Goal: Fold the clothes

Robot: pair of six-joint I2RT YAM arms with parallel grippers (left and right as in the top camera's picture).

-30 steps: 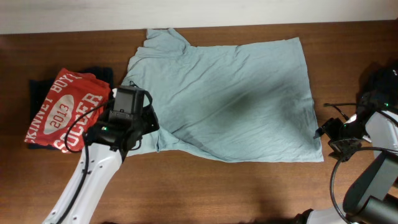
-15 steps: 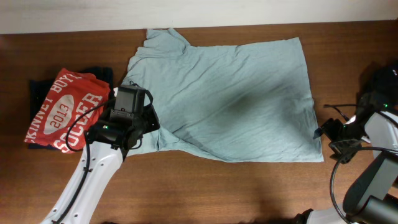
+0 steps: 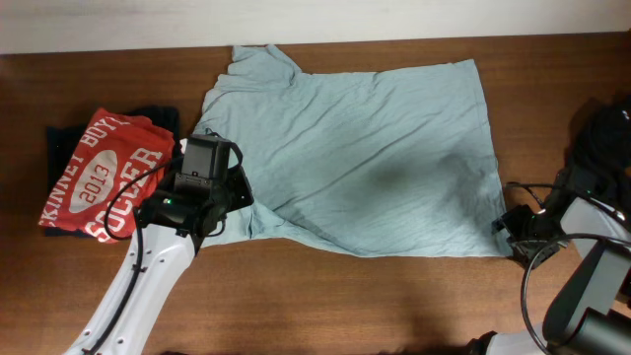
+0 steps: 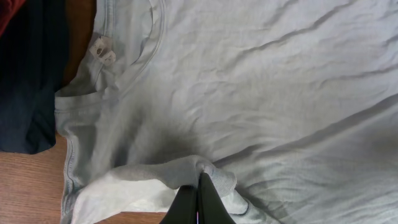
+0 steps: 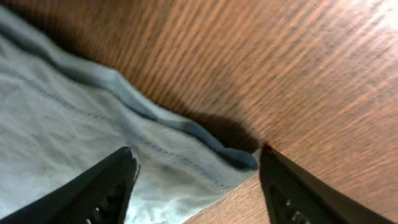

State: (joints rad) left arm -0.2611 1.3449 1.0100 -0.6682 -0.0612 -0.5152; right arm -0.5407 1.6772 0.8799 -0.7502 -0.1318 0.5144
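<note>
The clothes, a pale grey-blue t-shirt [image 3: 365, 148], lie spread flat on the brown table, collar toward the left. My left gripper [image 3: 235, 195] is shut on a pinched-up ridge of fabric by the shirt's lower-left sleeve. In the left wrist view its black fingertips [image 4: 200, 178] meet on that raised fold of the t-shirt [image 4: 261, 81]. My right gripper [image 3: 511, 225] sits at the shirt's bottom-right corner. In the right wrist view it [image 5: 198, 152] is open, and the hem corner of the t-shirt [image 5: 74, 118] lies flat between its spread fingers [image 5: 115, 180].
A red t-shirt [image 3: 99, 173] with white lettering lies on a black garment [image 3: 69, 133] at the left, also seen as the dark cloth [image 4: 31, 74] beside the collar. A dark heap [image 3: 606, 128] and cables [image 3: 542, 187] sit at the right edge. A bare wooden strip [image 3: 375, 296] runs along the front.
My right gripper has moved down and left onto the shirt's bottom-right corner. The left gripper and the shirt have stayed put.
</note>
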